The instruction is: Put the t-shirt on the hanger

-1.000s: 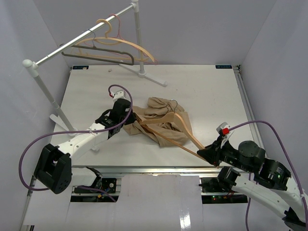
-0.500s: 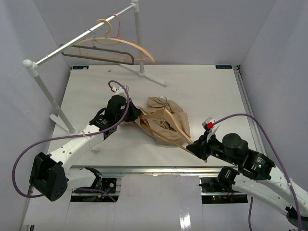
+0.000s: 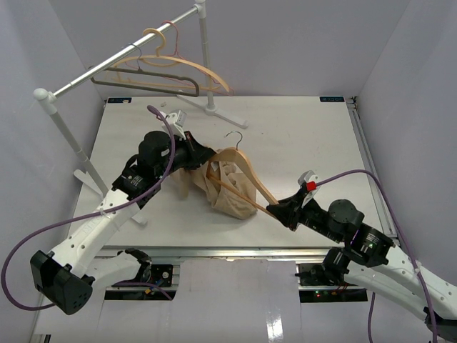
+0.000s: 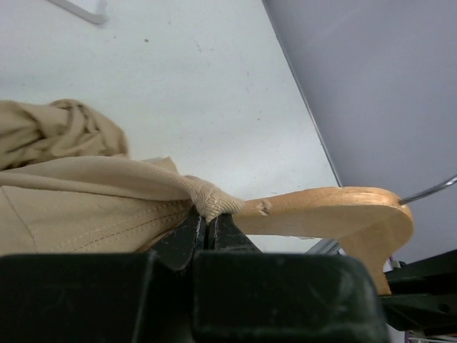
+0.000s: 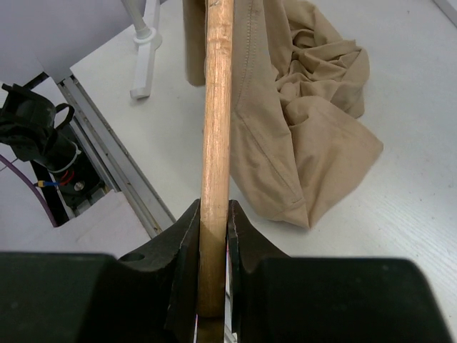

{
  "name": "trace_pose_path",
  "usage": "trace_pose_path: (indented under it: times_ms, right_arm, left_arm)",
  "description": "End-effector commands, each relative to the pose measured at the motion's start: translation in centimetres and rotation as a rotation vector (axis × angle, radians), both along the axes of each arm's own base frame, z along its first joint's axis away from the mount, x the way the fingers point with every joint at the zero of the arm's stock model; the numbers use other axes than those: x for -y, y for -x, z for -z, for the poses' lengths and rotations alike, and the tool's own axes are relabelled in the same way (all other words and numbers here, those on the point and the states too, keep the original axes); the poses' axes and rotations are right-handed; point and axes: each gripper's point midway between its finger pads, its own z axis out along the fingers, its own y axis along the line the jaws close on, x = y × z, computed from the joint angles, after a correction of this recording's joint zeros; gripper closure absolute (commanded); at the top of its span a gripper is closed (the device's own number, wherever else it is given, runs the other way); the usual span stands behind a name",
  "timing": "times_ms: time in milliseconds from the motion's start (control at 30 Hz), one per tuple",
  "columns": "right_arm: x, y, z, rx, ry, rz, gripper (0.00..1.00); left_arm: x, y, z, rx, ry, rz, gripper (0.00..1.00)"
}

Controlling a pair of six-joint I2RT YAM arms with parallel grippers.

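Observation:
The light wooden hanger (image 3: 248, 174) is lifted off the table and tilted, its wire hook (image 3: 234, 136) pointing up. My right gripper (image 3: 283, 211) is shut on the hanger's lower right end; in the right wrist view the wooden hanger (image 5: 216, 107) runs straight out from the right gripper (image 5: 214, 246). The tan t-shirt (image 3: 230, 190) hangs bunched from the hanger, its lower folds on the table. My left gripper (image 3: 202, 158) is shut on a ribbed edge of the t-shirt (image 4: 86, 193) beside the hanger's left end (image 4: 328, 211); the left gripper (image 4: 206, 227) has its jaws pressed together on the cloth.
A white clothes rack (image 3: 121, 56) stands along the back left with a dark grey hanger (image 3: 153, 83) and another wooden hanger (image 3: 196, 70) on it. Its feet (image 3: 218, 112) rest on the table (image 3: 307, 136). A rack foot (image 5: 146, 46) lies near the table's front edge.
My left arm has risen and both arms have moved toward the back. The hanger is still held up with its hook upright. The t-shirt was pulled up and now hangs.

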Motion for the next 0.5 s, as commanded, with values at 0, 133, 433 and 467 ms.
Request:
trace_pose_path:
  times_ms: [0, 133, 433, 467]
  right_arm:
    - [-1.5, 0.3, -4.3, 0.137, -0.168, -0.066, 0.92]
    - [-2.2, 0.9, -4.2, 0.148, -0.186, -0.117, 0.92]
    - [-3.2, 0.5, -4.8, 0.202, -0.283, -0.124, 0.92]
    - [-3.3, 0.5, -4.9, 0.207, -0.293, -0.126, 0.92]
  left_arm:
    - [1.4, 2.3, -4.3, 0.074, 0.078, 0.143, 1.00]
    - [1.9, 3.0, -5.3, 0.110, 0.078, 0.203, 1.00]
    - [4.0, 6.1, -6.0, 0.098, 0.163, 0.414, 1.00]
    - [4.1, 6.4, -6.0, 0.097, 0.176, 0.432, 1.00]
